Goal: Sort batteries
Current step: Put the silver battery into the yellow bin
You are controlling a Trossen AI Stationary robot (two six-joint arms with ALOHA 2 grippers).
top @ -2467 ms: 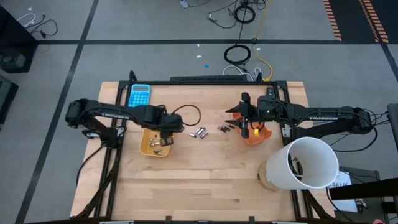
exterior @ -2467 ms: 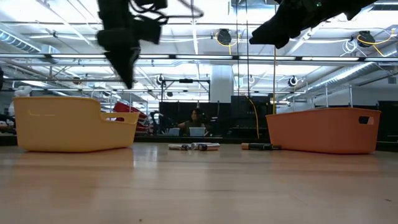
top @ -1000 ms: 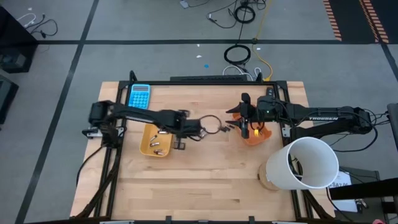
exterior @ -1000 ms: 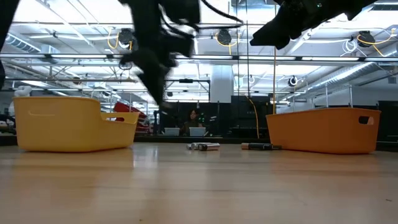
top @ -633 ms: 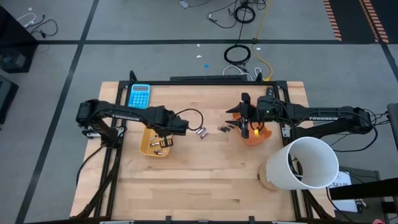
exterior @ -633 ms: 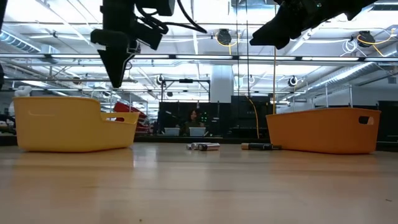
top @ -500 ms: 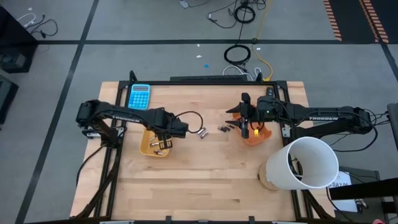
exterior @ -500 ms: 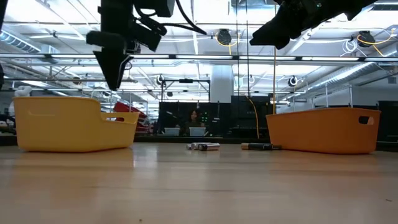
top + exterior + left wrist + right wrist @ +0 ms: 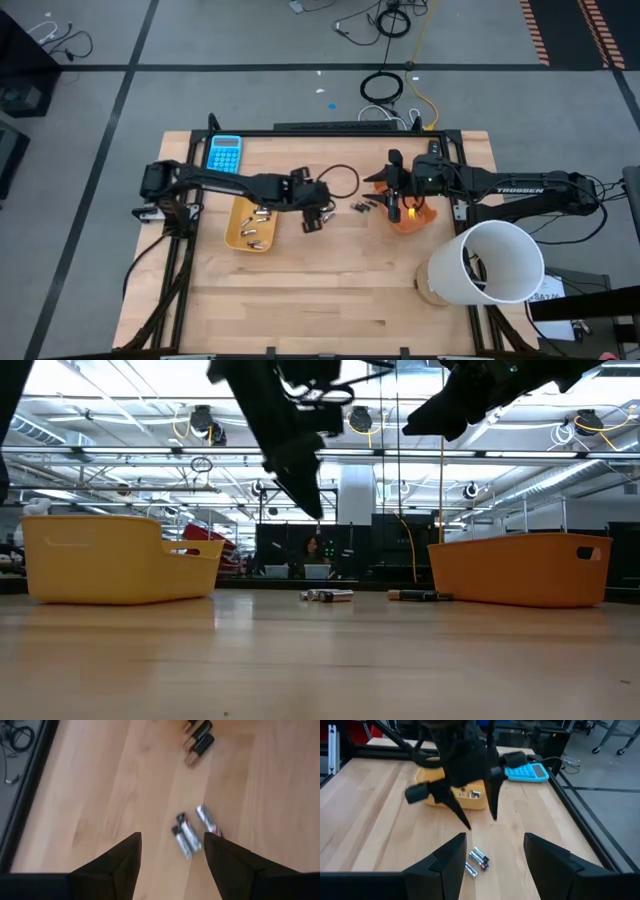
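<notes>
Pincer, left (image 9: 314,217), swung from yellow tray (image 9: 243,238) to above silvery batteries (image 9: 192,831), fingers spread, empty.

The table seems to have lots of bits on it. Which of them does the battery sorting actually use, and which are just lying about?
Part of the job:
- silvery batteries loose on the wood
- dark batteries farther along
- yellow tray, batteries already inside
- orange tray
- left gripper, open above the silvery batteries
- right gripper, open, over the orange tray

Just lying about:
- blue calculator
- white bucket
</notes>
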